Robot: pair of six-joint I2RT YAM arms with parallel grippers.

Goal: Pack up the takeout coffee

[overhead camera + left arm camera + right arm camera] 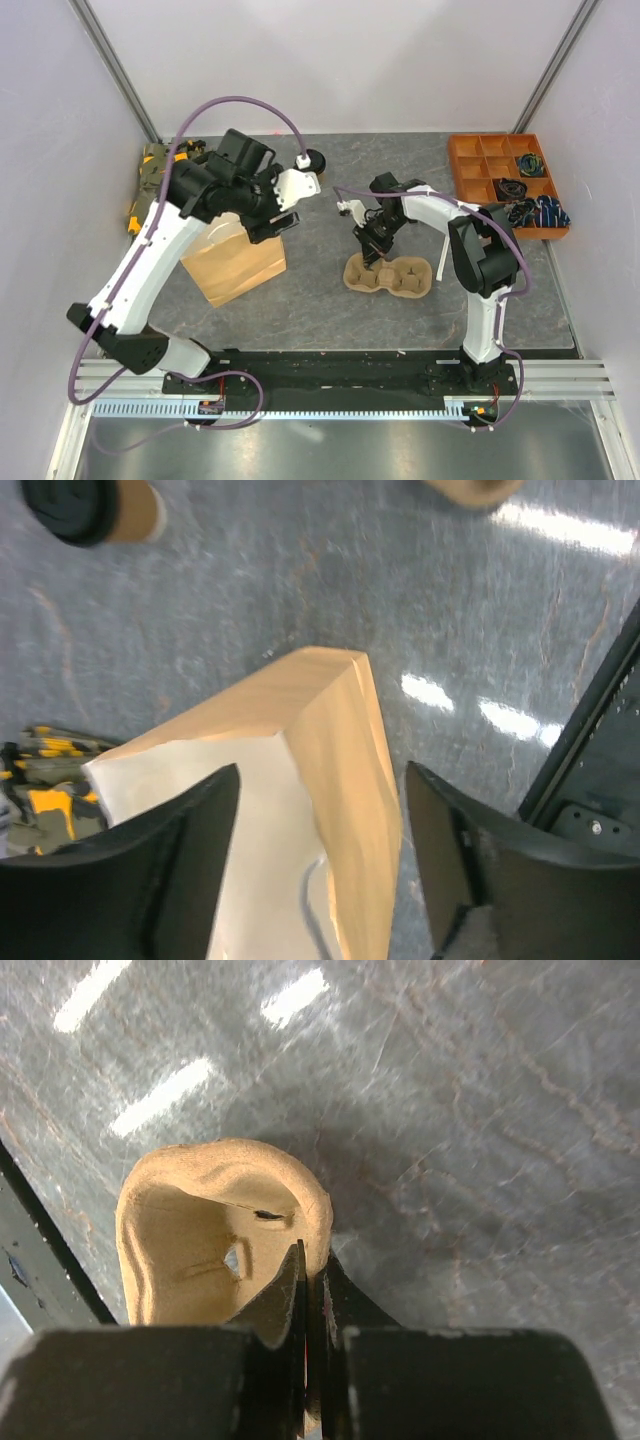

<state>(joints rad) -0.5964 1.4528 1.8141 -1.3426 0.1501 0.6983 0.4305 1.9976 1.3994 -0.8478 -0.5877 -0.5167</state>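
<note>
Your right claw (pixel 312 1260) is pinched shut on the rim of the pulp carrier (pixel 190 1230), and your left claw (pixel 322 770) hangs wide open and empty over the top edge of the paper bag (pixel 235 270). The takeout coffee (pixel 135 510) sits beyond the bag on the grey tabletop (pixel 330 310), so lift clear first, then take it from the side below its lid (pixel 70 510). White walls (pixel 50 150) close 3 sides; an orange tray (pixel 490 165) lies far right.

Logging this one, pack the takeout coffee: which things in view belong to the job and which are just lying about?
Job: black-lidded takeout coffee cup; pulp cup carrier, its rim pinched by the right end effector; brown paper bag, likely what gets packed.
Lying about: orange compartment tray holding cables; yellow-and-green object at the far left.
</note>
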